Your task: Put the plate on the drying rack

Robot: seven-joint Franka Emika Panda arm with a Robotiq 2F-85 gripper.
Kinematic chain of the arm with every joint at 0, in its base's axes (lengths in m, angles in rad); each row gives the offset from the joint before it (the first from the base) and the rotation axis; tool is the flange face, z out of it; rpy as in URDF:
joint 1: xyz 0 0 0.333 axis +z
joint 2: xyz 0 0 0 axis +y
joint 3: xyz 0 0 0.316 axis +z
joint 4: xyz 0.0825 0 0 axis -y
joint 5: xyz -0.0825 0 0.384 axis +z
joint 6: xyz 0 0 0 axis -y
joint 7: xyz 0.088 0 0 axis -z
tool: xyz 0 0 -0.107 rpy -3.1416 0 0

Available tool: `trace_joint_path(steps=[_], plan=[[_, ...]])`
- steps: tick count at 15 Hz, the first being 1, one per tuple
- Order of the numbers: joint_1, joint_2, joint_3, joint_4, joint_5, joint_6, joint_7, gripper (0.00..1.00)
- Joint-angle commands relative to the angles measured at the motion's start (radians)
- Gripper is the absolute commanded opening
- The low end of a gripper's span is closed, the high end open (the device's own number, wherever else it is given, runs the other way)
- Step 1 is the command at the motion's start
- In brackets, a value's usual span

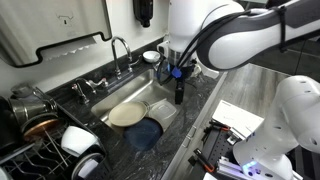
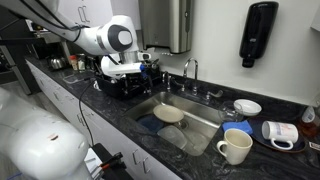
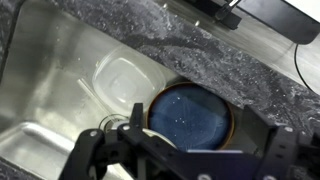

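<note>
The cream-beige plate [image 1: 124, 115] lies flat in the steel sink [image 1: 100, 108], partly overlapping a dark blue round dish [image 1: 146, 135]. It also shows in an exterior view [image 2: 170, 114]. The black wire drying rack [image 1: 28, 160] stands at the near left end of the counter and holds white bowls. My gripper [image 1: 179, 95] hangs above the sink's edge, apart from the plate and far from the rack. In the wrist view my gripper [image 3: 185, 160] is open and empty over the blue dish [image 3: 190, 115]. The gripper body mostly hides the plate there.
A clear plastic container [image 1: 163, 113] lies in the sink beside the plate and also shows in the wrist view [image 3: 125, 80]. The faucet [image 1: 119, 50] rises behind the sink. White bowls [image 1: 76, 140] sit on the rack. A mug [image 2: 235, 147] and a bowl [image 2: 247, 106] stand on the dark counter.
</note>
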Motion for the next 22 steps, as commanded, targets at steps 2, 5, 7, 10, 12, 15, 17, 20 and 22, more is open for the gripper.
trace_joint_path(steps=[2, 5, 7, 10, 12, 15, 17, 20, 22], plan=[[0.003, 0.177, -0.001, 0.090, -0.083, 0.118, -0.181, 1.00], [-0.003, 0.152, 0.007, 0.067, -0.071, 0.107, -0.196, 1.00], [-0.004, 0.173, 0.007, 0.074, -0.071, 0.108, -0.200, 1.00], [-0.003, 0.160, 0.007, 0.073, -0.071, 0.107, -0.199, 1.00], [0.010, 0.209, -0.002, 0.099, -0.079, 0.150, -0.283, 1.00], [0.002, 0.316, 0.003, 0.146, -0.154, 0.275, -0.381, 1.00], [0.004, 0.385, -0.007, 0.167, -0.163, 0.397, -0.462, 1.00], [-0.002, 0.497, -0.018, 0.191, -0.083, 0.584, -0.655, 1.00], [-0.001, 0.576, 0.008, 0.209, 0.050, 0.654, -0.806, 1.00]])
